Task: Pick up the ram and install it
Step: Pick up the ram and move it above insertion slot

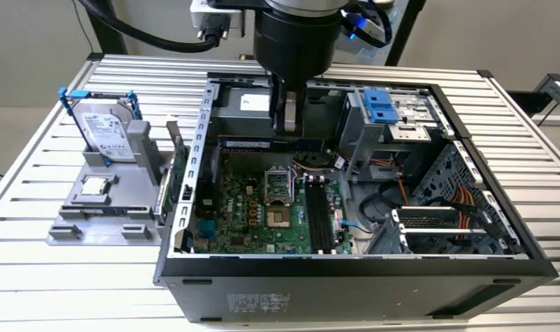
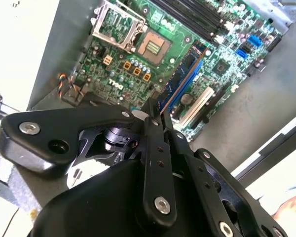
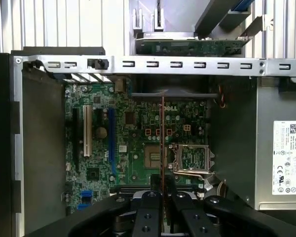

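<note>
claw [image 1: 287, 130]: I am clamping it on the ram [image 1: 252, 144] near its middle, holding the stick on edge above the motherboard [image 1: 252, 207] | handling: I am judging it light, stiff, thin and fragile, best gripped by its flat faces | room: I am seeing the case wall [image 1: 204, 131] near one end, the drive cage [image 1: 376, 117] near the other, and open space over the slots [image 1: 318, 214]

Exterior view: bright, even, diffuse overhead light, no hard shadows; table [image 1: 21, 277] slats show a soft sheen, computer case [image 1: 354, 283] interior noticeably dimmer. Second wrist view: areas outside the case blown out to white, motherboard [image 2: 103, 74] well lit, black gripper [image 2: 155, 106] body dark with small specular highlights. First wrist view: table slats nearly washed out, case side walls in deep shadow, the ram [image 3: 162, 138] edge-on catches a thin reddish glint
</note>
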`<state>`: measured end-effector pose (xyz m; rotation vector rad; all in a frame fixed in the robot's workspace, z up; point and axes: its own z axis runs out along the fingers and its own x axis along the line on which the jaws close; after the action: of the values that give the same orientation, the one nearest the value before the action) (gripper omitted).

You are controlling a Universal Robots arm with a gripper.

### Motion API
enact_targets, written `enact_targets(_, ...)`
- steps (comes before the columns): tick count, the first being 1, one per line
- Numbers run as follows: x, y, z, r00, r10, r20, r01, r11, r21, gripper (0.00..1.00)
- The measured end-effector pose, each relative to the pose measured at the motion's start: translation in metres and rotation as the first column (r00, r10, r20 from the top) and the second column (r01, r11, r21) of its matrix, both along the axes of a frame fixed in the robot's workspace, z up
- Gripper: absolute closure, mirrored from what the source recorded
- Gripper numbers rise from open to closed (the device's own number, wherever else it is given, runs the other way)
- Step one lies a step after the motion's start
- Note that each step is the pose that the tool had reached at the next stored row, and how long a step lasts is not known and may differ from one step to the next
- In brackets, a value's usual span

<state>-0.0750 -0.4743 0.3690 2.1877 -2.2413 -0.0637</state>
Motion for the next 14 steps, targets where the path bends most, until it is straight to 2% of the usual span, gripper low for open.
enact_targets(14,0.0212,0.0022,0.0000,1.0000,-0.006,0.0000,0.006,1.0000,0.0000,1.00)
